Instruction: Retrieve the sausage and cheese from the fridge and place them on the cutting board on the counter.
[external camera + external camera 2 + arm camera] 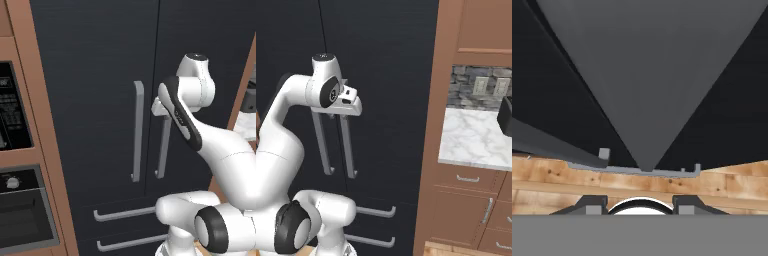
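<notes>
My jaws (161,111) are open and empty in front of the right door's grey bar handle (163,150) of the fridge (95,75), near its top end; from my hand camera that handle (647,75) fills the middle as a broad grey wedge narrowing toward my dark fingertips (591,204), with wooden floor (557,175) below. From the right base camera my hand (348,102) sits at the top of that handle (347,145), just beside the left door's handle (321,145). Both black doors are shut, and two drawer handles (122,214) lie below them. Left of the fridge stands a brown-framed wall oven (20,205); to its right, past a brown panel, a white marble bench (476,137) carries a dark appliance (505,117) at the edge of view
</notes>
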